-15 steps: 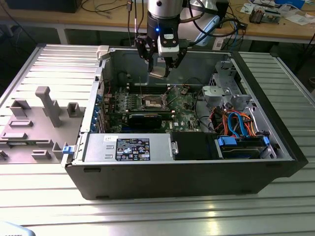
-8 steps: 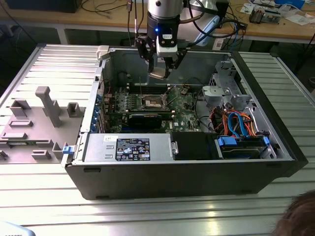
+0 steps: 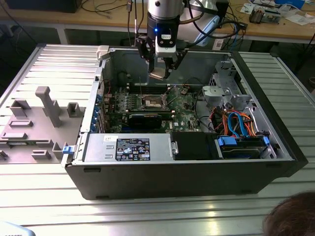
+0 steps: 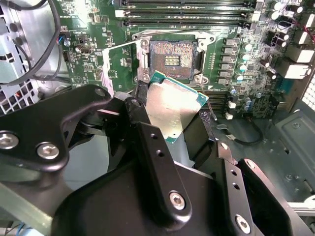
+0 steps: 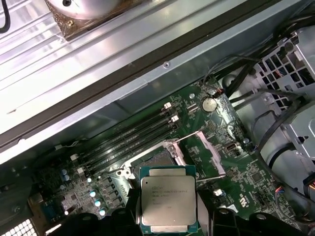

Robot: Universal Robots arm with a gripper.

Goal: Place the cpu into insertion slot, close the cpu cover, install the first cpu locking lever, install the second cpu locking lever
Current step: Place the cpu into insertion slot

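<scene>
- On the exterior view's left, a grey moulded fixture (image 3: 42, 115) is sitting on the ribbed metal table (image 3: 147, 216), its upright pegs and pockets shaped to park parts beside the job.
- Next along, the open computer case (image 3: 172, 182) is lying on its side, so the green board is facing up and taking work from above.
- Over the board, the gripper (image 3: 161, 69) is hovering, its black fingers (image 4: 147, 147) clenching the cpu (image 4: 172, 110) by opposite edges. That is probably keeping the underside untouched and the chip level with the board.
- The cpu, a flat square with a dull silver lid and a thin green rim, is hanging well above and to one side of the insertion slot (image 4: 173, 59) and clear of it, not seated yet.
- The slot is lying bare, a dark square centre ringed in shiny metal. The cpu cover (image 4: 123, 46), a thin silver frame, is standing swung aside so the opening is free.
- Long narrow memory slots (image 4: 187, 14) are running beside the socket.
- Further right, blue and orange cables (image 3: 236, 123) are looping through the drive bay.
- At the exterior view's lower right, a person's head (image 3: 290, 216) is edging into frame.
</scene>
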